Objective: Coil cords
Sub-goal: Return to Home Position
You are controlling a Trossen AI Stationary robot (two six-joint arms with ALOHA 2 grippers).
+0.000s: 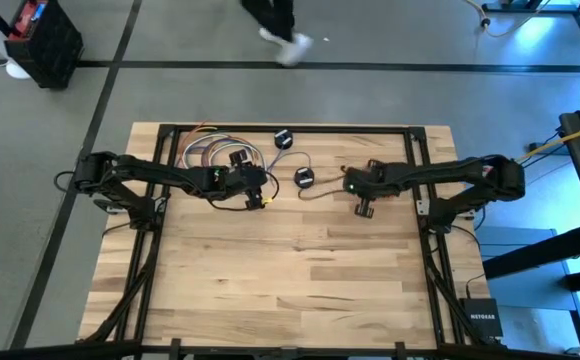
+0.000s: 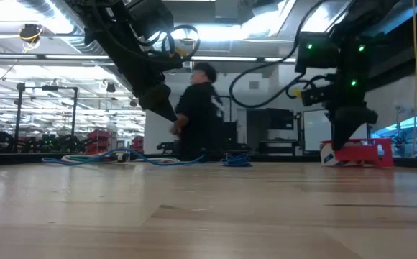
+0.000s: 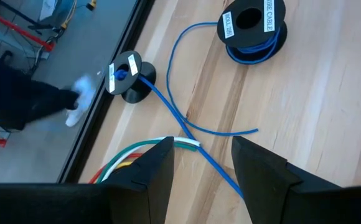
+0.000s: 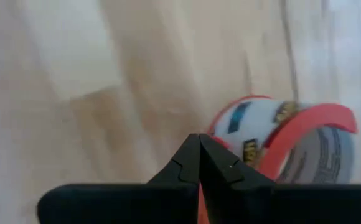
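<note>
Our left gripper (image 3: pixel 202 168) hangs partly open, empty, over the blue cord (image 3: pixel 167 103) trailing loose from its spool (image 3: pixel 126 76) at the table's far side. A low retreat could snag it (and unwind the spool). Our right gripper (image 4: pixel 199 155) is pinched closed beside the tape roll (image 4: pixel 292 143).

We saw the thin blue cord (image 3: pixel 168 106) lying loose across mid-frame, running from a small black spool (image 3: pixel 127 76) at upper left; a second spool (image 3: pixel 252 28) at upper right held wound blue cord.
</note>
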